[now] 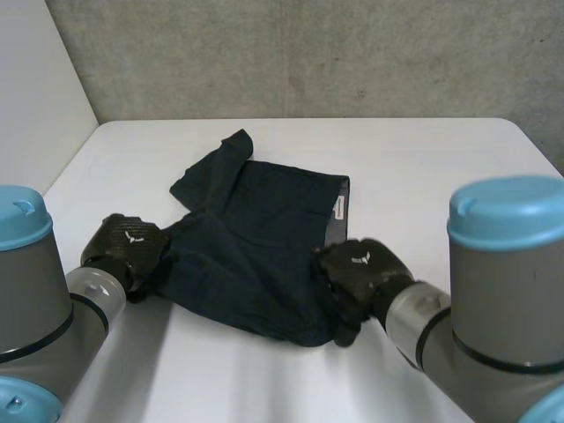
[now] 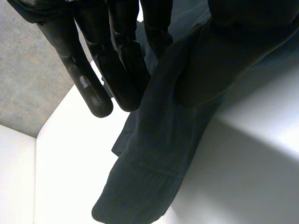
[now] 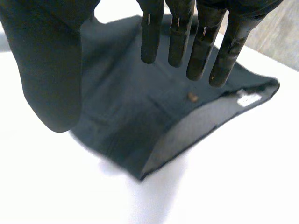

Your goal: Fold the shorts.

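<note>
Shorts [image 1: 256,256] are lying on the bench [image 1: 423,159] in the head view. In the left wrist view, the left hand [image 2: 117,70] is pinching a raised edge. In the right wrist view, the right hand [image 3: 180,32] is hanging wide open over the waistband [image 3: 187,135]. Folding seems to be just starting; the right hand needs a grip next.

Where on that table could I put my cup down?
Bare table lies between the shorts and the far wall, and right of their waistband. The near strip between the arms is free too. Crowded: the shorts' sides, at the left hand and right hand.
</note>
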